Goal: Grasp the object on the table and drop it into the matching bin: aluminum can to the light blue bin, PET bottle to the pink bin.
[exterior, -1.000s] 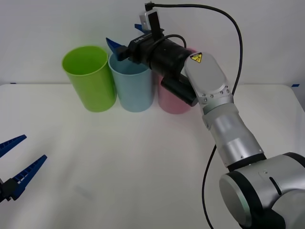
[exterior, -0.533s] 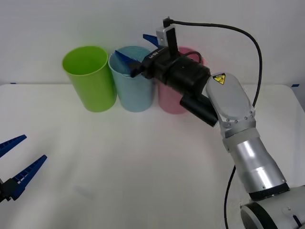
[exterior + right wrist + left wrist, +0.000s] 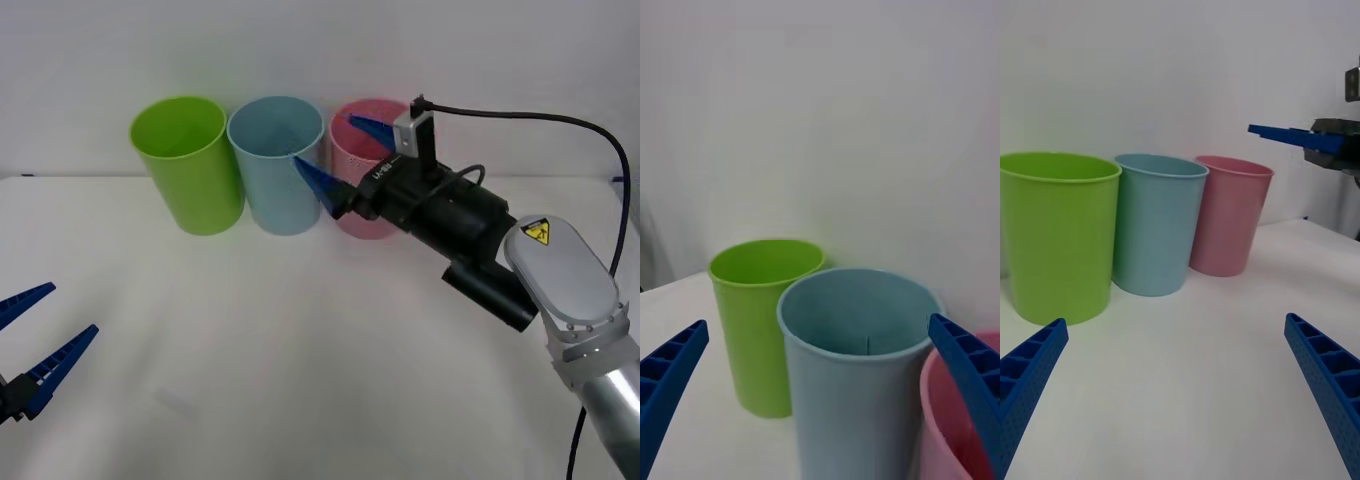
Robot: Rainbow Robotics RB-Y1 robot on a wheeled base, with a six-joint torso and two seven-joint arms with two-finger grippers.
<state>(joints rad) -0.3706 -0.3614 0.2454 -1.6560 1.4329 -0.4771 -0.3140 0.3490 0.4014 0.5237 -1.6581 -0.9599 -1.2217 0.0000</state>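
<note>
Right gripper point(image 3: 343, 158) is hanging with its blue fingers spread apart and nothing between them, in front of the pink bin point(image 3: 362, 160), a little above the bins' rims. A second ago it was reaching over the light blue bin point(image 3: 277, 165); since then it is pulling back toward the robot's right and lowering, so the rims of the light blue and pink bins are showing again in the front view. In the right wrist view the light blue bin point(image 3: 857, 367) is sitting between the two fingers, with the pink bin's rim point(image 3: 940, 405) beside one of them.

Left gripper point(image 3: 35, 345) is waiting low at the robot's left over the near part of the table point(image 3: 300, 340), fingers released and wide apart, unchanged from the earlier frames.

No can is lying on the white table; the inside of the light blue bin is not visible deep enough to tell whether the can is there.

A plain pale wall is rising behind the table. Three bins are standing in a row at the far edge, touching or nearly so: one lime green bin point(image 3: 187, 163), one light blue, one pink. Two grippers are in sight.
</note>
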